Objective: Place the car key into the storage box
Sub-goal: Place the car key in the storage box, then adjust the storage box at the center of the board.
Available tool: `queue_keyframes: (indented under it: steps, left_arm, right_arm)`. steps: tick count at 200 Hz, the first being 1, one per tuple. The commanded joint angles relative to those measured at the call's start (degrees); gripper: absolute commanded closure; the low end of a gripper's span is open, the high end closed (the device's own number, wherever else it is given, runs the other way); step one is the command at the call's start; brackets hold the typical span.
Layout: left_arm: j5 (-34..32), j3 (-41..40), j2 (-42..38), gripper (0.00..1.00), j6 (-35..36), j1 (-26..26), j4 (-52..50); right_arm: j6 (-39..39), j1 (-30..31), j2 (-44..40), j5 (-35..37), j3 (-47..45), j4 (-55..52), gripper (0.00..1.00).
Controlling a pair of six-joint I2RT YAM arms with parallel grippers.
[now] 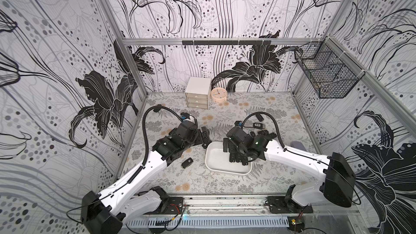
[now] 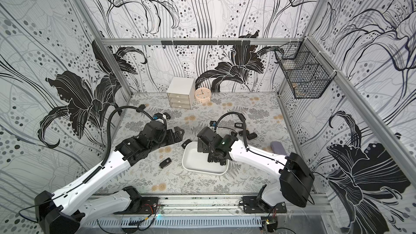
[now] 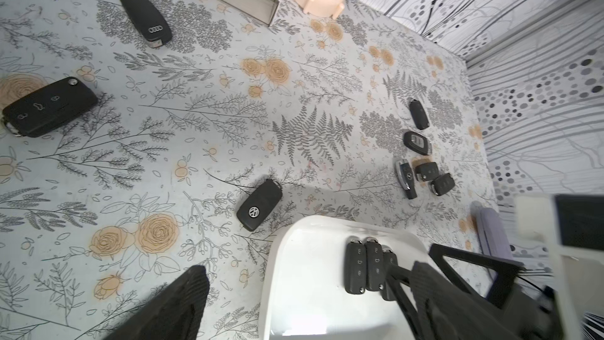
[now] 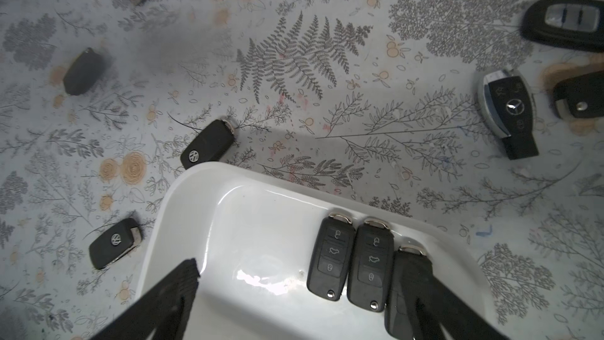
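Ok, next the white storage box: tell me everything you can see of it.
The storage box is a shallow, glossy white tray, plastic by its look, rectangular with rounded corners and a low rim. It sits flat and open-topped on the floral table. Three black car keys lie side by side on its floor along one wall. The open right gripper hangs over it, one finger overlapping the third key. Another key lies outside by a corner.

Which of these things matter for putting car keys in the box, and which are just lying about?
For the job:
storage box
three car keys in it
loose VW key beside it
other loose keys further off
open right end effector above the box

Just lying about:
drawer cabinet
clock
wire basket on the wall
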Motion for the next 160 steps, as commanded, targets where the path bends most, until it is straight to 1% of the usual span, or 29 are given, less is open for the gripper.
queue_keyframes:
  steps: [1, 49, 76, 122, 143, 160]
  left_arm:
    - [3.0, 1.2, 2.5, 0.0, 3.3, 2.7, -0.1]
    - [5.5, 2.7, 9.3, 0.02, 8.9, 6.2, -1.3]
    - [5.5, 4.7, 14.6, 0.05, 11.1, 6.4, -2.1]
    - [5.0, 5.9, 22.6, 0.07, 15.2, 8.5, -3.4]
    - [5.9, 5.9, 25.1, 0.09, 16.7, 9.2, -3.4]
    - [7.9, 6.1, 27.2, 0.1, 18.3, 9.3, -3.2]
  right_arm:
    - [-2.9, 0.1, -3.5, 1.1, -1.4, 3.2, 0.0]
    - [-4.9, 0.1, -8.8, 2.6, -5.6, 7.5, 0.0]
    - [-6.5, 0.1, -10.7, 2.5, -7.5, 9.0, 0.0]
    - [-6.9, 0.1, -12.9, 2.4, -8.1, 7.6, 0.0]
    - [-7.1, 0.1, -13.6, 3.2, -8.3, 6.7, 0.0]
    - [-7.2, 0.1, -14.1, 3.7, -8.5, 6.3, 0.0]
